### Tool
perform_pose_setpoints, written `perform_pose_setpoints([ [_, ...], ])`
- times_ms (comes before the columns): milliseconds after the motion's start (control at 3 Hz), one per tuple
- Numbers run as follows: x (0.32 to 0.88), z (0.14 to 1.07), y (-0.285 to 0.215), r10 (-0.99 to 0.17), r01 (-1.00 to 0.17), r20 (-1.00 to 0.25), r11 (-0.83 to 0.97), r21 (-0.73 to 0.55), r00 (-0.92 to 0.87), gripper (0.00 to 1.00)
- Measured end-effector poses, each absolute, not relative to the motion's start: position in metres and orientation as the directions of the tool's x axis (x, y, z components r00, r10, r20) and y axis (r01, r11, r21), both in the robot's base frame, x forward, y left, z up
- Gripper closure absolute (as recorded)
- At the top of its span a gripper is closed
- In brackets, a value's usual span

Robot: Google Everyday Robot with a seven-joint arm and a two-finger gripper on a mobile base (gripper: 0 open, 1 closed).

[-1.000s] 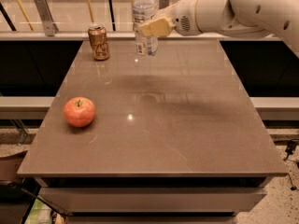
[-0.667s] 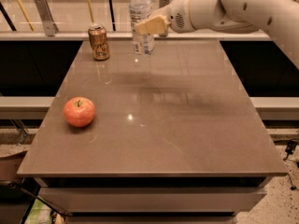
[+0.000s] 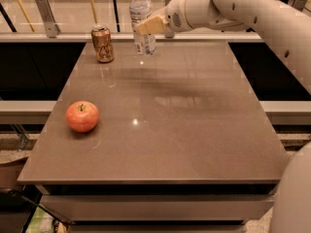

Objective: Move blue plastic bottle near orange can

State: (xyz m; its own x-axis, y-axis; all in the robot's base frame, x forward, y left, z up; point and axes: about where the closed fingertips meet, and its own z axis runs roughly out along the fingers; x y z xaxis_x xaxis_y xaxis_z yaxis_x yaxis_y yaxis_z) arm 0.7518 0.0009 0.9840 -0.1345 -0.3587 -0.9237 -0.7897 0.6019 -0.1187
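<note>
Camera view, looking down across a brown, glossy counter (image 3: 184,130) from its near edge. At the near right corner of the frame, a white rounded part of the robot's body (image 3: 294,198) shows. On the left side of the counter, about midway back, a round red-orange apple (image 3: 82,116) sits with its stem up, well apart from everything else.

Toward the far left corner stands the orange can (image 3: 102,43), upright, brownish-orange metal with a silver top. To the right of it, near but not touching, is the blue plastic bottle (image 3: 140,8), upright, clear with a white cap and a pale label, taller than the can. It is close to the counter's far edge. Its base hangs above the surface.

The pincer (image 3: 145,27) is clamped around the bottle's middle, with one pale tan finger (image 3: 151,25) lying across its front. The white arm (image 3: 243,8) reaches in from the upper right.
</note>
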Motion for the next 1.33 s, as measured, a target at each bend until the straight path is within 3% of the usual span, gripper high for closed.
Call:
perform_pose_setpoints([
  [1333,0.801,0.957,0.025,-0.356,-0.779,-0.930,0.607,-0.158,-0.089,1.00],
])
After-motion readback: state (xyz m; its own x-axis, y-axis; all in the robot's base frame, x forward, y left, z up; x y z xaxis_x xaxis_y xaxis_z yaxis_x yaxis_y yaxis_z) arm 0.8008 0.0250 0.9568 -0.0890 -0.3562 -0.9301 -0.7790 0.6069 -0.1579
